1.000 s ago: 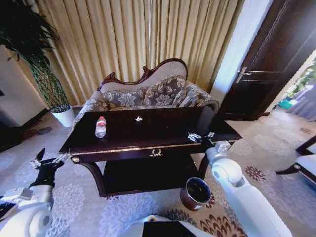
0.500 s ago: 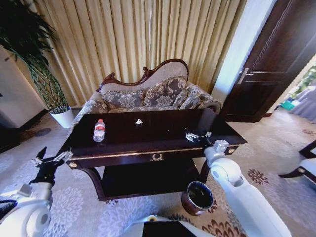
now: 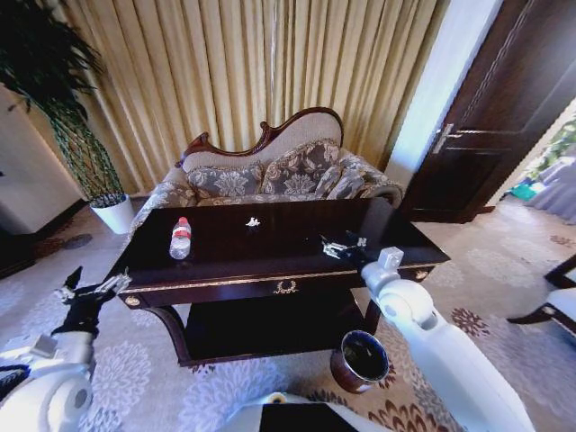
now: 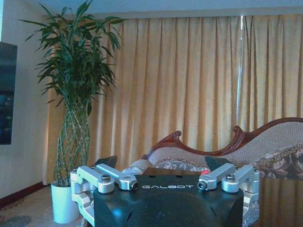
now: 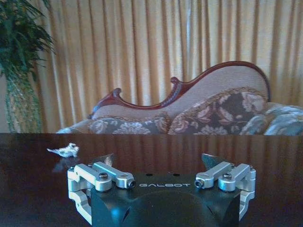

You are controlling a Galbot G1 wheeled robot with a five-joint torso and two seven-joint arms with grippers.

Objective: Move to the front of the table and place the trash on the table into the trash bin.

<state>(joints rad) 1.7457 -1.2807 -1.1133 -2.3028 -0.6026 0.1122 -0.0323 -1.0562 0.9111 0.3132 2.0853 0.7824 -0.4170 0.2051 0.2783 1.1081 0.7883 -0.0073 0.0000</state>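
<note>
Head view: left gripper (image 3: pixel 88 290) hanging spread off the table's (image 3: pixel 225 266) left corner. Bottle (image 3: pixel 181 238) standing far left on top, paper scrap (image 3: pixel 253 220) mid-back. Right gripper (image 3: pixel 340 245), fingers parted, is edging leftward over the top since half a second ago. Trash bin (image 3: pixel 361 359) sitting on carpet, front right.

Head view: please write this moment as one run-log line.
right gripper: open, above table, empty | left gripper: open, beside table's left end | bottle, paper scrap: on table | trash bin: on floor
</note>
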